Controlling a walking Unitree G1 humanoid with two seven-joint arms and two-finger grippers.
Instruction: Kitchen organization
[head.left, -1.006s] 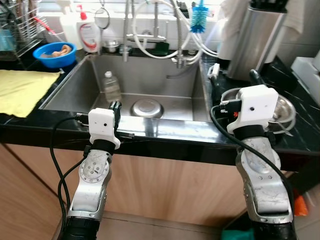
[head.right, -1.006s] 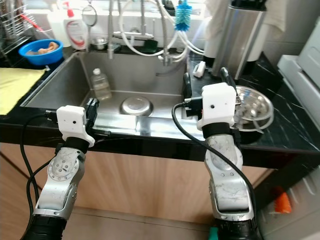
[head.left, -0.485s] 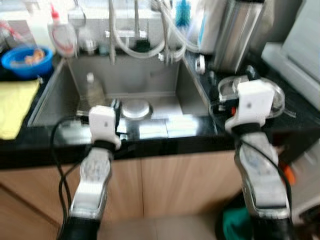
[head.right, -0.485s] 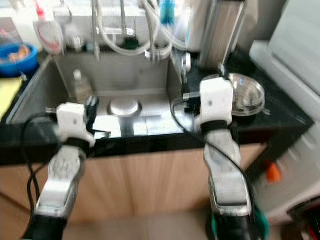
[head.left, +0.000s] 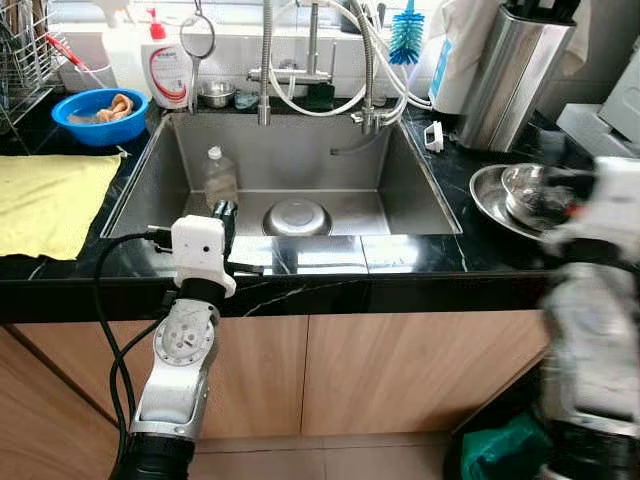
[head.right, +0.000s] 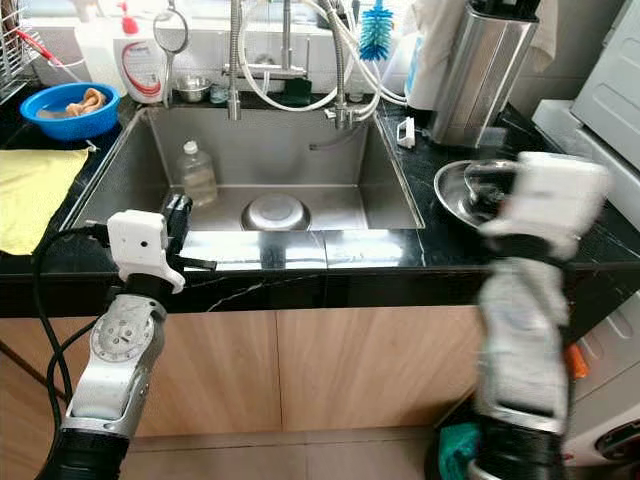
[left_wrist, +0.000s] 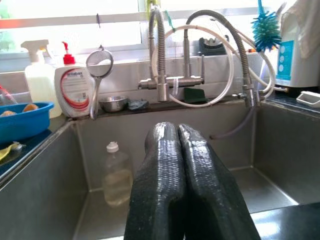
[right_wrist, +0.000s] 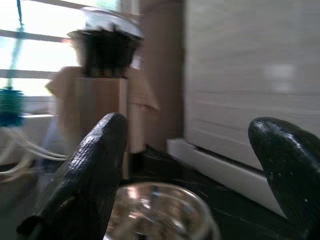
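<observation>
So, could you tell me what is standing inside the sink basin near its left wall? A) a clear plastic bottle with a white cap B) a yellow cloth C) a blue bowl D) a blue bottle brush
A: a clear plastic bottle with a white cap stands upright in the sink, close to the left wall and beside the round drain cover.
</observation>
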